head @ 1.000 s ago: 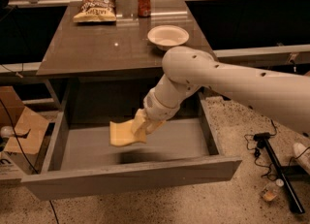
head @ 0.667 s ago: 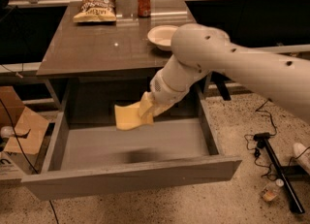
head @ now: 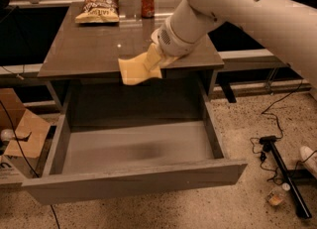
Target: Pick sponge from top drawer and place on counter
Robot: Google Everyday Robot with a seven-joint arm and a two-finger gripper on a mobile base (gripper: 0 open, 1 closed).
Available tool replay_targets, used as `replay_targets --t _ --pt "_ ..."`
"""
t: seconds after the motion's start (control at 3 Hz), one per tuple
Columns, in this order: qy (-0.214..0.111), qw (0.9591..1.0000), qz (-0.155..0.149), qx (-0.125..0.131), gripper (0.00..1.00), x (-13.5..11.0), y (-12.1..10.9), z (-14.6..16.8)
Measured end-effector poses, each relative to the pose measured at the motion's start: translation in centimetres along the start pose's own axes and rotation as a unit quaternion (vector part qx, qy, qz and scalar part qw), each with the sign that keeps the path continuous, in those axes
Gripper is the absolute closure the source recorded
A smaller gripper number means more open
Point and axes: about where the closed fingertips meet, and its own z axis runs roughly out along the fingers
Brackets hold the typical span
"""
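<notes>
The sponge [head: 138, 69] hangs in the air at the front edge of the counter [head: 89, 44], its lower part drooping just past the lip and over the open top drawer [head: 133, 179]. A second ago it was low inside the drawer, near the grey floor; since then it has risen clear of the drawer walls and travelled back toward the tabletop. The gripper [head: 152, 60] is closed on the sponge's right-hand end, its pale fingers pinching the thin pad so that the free end sags to the left. The drawer interior now shows nothing in it, so the pick looks done and the carry is well along. What remains, by my reading, is to move a little further over the counter and let go. Farther back stand a chip bag [head: 98, 8] and a soda can [head: 147, 1], well apart from the sponge.
</notes>
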Motion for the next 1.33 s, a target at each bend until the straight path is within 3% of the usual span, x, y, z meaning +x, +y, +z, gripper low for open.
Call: replay_targets --t 0.33,0.67,1.33 --pt "-0.029 0.9993 -0.024 0.003 1.0 -4.2 -0.2 -0.9" --pt "-0.047 0.9983 -0.032 -0.014 1.0 -7.9 0.0 0.8" --pt "-0.06 0.9966 -0.01 -0.057 1.0 -12.8 -0.2 6.4"
